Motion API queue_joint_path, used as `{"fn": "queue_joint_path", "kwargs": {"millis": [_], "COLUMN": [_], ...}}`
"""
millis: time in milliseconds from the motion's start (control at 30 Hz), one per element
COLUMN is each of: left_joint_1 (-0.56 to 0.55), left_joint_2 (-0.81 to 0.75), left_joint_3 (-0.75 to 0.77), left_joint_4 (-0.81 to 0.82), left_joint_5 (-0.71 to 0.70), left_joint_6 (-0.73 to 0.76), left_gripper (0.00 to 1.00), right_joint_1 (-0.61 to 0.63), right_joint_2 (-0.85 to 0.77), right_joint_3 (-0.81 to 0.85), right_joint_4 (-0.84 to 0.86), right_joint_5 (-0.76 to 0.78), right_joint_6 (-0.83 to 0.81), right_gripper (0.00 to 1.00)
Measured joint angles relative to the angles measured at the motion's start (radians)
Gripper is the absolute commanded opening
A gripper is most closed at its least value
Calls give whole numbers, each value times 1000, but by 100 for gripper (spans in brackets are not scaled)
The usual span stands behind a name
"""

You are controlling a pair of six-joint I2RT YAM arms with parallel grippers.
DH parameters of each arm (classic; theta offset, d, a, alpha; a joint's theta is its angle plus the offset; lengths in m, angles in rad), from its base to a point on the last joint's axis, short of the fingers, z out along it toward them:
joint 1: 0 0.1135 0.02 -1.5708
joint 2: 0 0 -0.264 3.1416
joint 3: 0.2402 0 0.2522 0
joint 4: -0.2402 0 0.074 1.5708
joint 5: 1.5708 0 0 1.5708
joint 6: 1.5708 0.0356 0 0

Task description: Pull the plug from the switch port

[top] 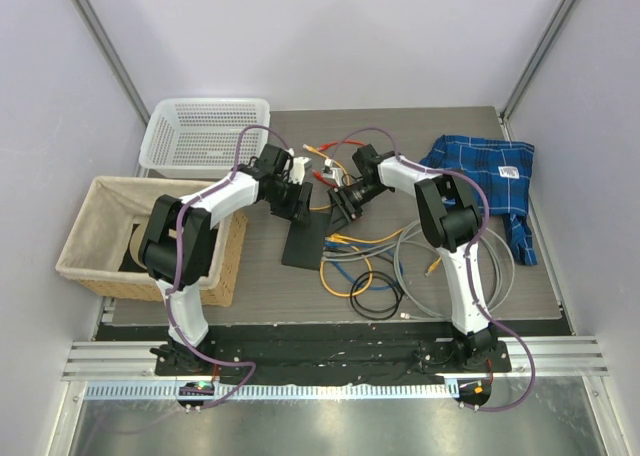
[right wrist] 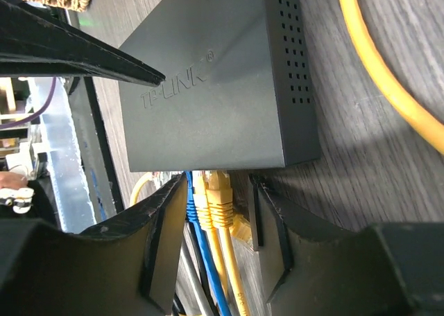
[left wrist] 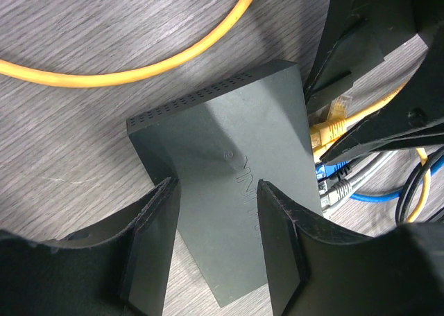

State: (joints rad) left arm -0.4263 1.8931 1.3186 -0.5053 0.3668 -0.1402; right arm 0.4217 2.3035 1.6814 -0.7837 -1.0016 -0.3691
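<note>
The matte-black switch point(top: 305, 238) lies flat mid-table, also seen in the left wrist view point(left wrist: 236, 143) and the right wrist view point(right wrist: 208, 87). Two yellow plugs point(right wrist: 222, 195) and a blue plug point(right wrist: 191, 205) sit in its sockets. My right gripper point(right wrist: 216, 191) is open, its fingers either side of these plugs, with a gap to the right of the yellow ones. My left gripper point(left wrist: 216, 188) is open, just above the switch's top, at the end away from the sockets. In the top view both grippers point(top: 290, 201) point(top: 345, 204) meet over the switch.
A white plastic basket point(top: 205, 131) stands at the back left and a lined wicker basket point(top: 100, 238) at the left. A blue plaid cloth point(top: 490, 176) lies at the right. Coils of yellow, blue, grey and black cable point(top: 400, 266) lie to the right of the switch.
</note>
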Motion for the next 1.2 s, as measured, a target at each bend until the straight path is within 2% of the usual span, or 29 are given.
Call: {"fn": "queue_joint_path", "kwargs": {"millis": [333, 500, 600, 633, 667, 900, 1200], "left_joint_1": [0, 0, 0, 0, 0, 0, -1], "left_joint_2": [0, 0, 0, 0, 0, 0, 4], "left_joint_3": [1, 1, 1, 1, 1, 2, 8], "left_joint_4": [-2, -3, -3, -3, -3, -3, -9], "left_joint_5": [0, 0, 0, 0, 0, 0, 0], "left_joint_6": [14, 15, 16, 16, 16, 17, 17], "left_gripper": [54, 54, 54, 54, 54, 54, 54], "right_joint_1": [0, 0, -1, -1, -2, -6, -11], "right_joint_2": [21, 28, 32, 33, 34, 47, 134], "right_joint_3": [14, 14, 15, 16, 17, 25, 155], "right_joint_4": [-16, -17, -18, -20, -21, -27, -219], "right_joint_5": [-16, -13, -19, -21, -19, -23, -60], "right_joint_6": [-3, -3, 3, 5, 7, 23, -87], "right_gripper": [39, 31, 17, 5, 2, 2, 2]}}
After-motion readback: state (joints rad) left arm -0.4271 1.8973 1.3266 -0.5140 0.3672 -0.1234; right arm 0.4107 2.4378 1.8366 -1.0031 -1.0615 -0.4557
